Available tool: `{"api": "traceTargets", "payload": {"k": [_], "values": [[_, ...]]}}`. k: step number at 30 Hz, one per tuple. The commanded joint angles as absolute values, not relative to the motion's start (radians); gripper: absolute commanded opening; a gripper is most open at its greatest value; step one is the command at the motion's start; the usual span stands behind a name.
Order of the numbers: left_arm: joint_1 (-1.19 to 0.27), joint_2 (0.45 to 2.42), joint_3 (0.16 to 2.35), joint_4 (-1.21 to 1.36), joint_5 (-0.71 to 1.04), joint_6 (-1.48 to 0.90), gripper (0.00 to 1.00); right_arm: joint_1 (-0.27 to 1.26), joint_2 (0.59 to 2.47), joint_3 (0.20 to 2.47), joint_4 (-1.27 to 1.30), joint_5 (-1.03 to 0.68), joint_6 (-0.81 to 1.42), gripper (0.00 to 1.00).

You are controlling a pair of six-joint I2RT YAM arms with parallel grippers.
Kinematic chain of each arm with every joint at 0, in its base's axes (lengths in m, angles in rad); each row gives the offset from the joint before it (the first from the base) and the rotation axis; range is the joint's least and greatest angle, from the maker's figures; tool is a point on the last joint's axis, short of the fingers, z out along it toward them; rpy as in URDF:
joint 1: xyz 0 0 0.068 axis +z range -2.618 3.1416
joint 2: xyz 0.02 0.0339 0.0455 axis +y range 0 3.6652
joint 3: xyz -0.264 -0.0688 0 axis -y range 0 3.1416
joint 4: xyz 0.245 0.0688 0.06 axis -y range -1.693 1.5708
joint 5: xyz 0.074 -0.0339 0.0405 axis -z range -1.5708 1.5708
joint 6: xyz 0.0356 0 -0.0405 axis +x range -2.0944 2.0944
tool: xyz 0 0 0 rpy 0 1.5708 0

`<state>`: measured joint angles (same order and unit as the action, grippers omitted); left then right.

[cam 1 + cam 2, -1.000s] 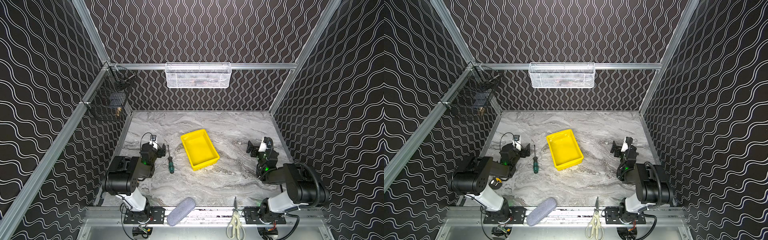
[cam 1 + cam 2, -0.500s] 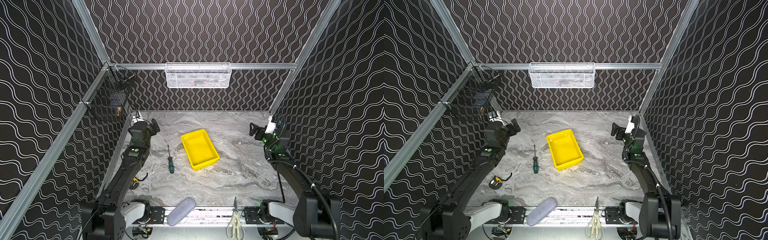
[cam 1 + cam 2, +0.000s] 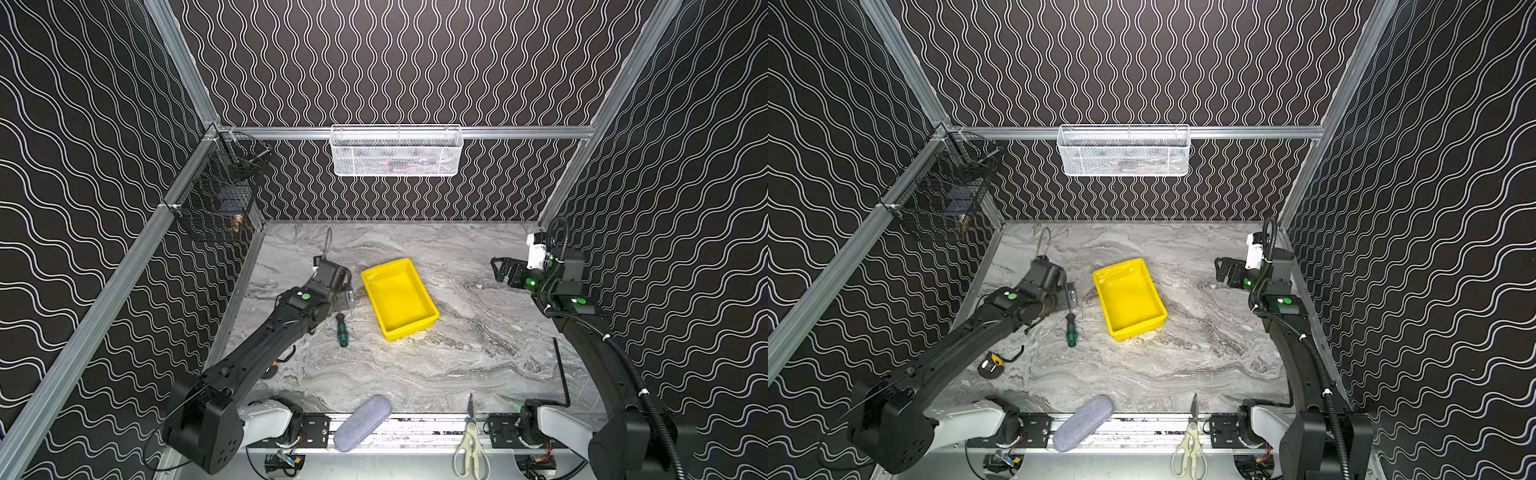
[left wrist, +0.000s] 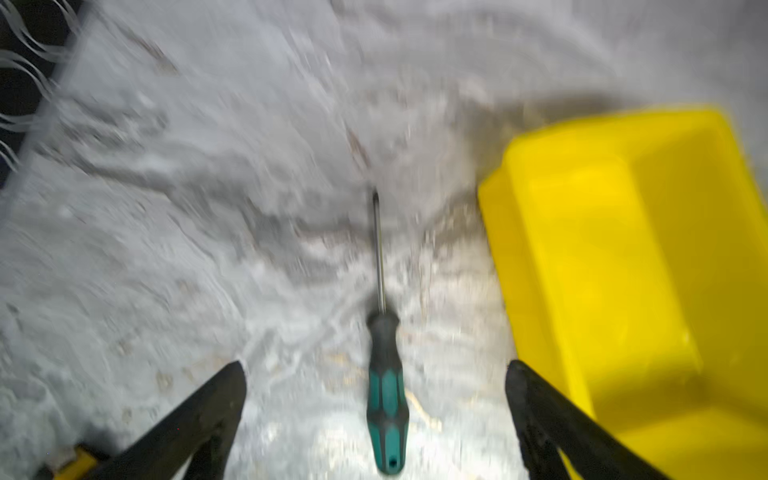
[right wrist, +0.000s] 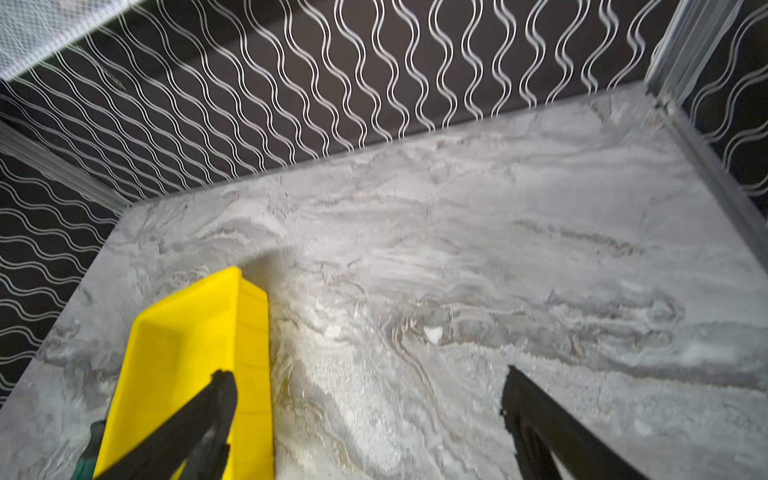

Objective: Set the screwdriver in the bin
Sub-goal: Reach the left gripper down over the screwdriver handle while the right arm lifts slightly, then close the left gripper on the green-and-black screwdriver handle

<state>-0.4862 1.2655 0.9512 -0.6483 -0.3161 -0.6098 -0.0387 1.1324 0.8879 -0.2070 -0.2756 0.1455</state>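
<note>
Left wrist view: left claw [image 4: 375, 365] open over screwdriver [image 4: 384, 390]

Wide open and empty, it hangs above the tool lying on the bench [image 4: 166, 249] beside the bin [image 4: 623, 270]. The handle points toward the front edge, long axis square to the fingers' closing direction.

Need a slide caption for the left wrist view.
Open left claw frames the screwdriver, which lies on the marble table beside the yellow bin.

text: nope, nothing readable | labels/brands: none legible | numbers/signs: none, left wrist view's too blurry anyway
</note>
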Motion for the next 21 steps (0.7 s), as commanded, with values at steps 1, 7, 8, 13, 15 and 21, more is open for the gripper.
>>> {"api": "traceTargets", "payload": {"k": [1,7,8,13,15,21], "values": [[-0.522,1.299,0.933,-0.753,-0.275,-0.707,0.99,-0.037,1.148,0.888,-0.237,-0.312,0.136,0.99],[-0.528,1.318,0.849,-0.723,-0.205,-0.762,0.97,-0.037,1.174,0.897,-0.247,-0.341,0.131,0.99],[-0.528,1.322,0.836,-0.709,-0.195,-0.766,0.96,-0.037,1.176,0.897,-0.248,-0.349,0.128,0.99],[-0.528,1.372,0.813,-0.654,-0.165,-0.765,0.92,-0.037,1.173,0.891,-0.248,-0.349,0.124,0.99],[-0.528,1.398,0.813,-0.649,-0.168,-0.759,0.89,-0.037,1.169,0.890,-0.247,-0.348,0.121,0.99],[-0.527,1.454,0.802,-0.611,-0.155,-0.748,0.80,-0.037,1.174,0.887,-0.250,-0.354,0.119,0.99]]}}
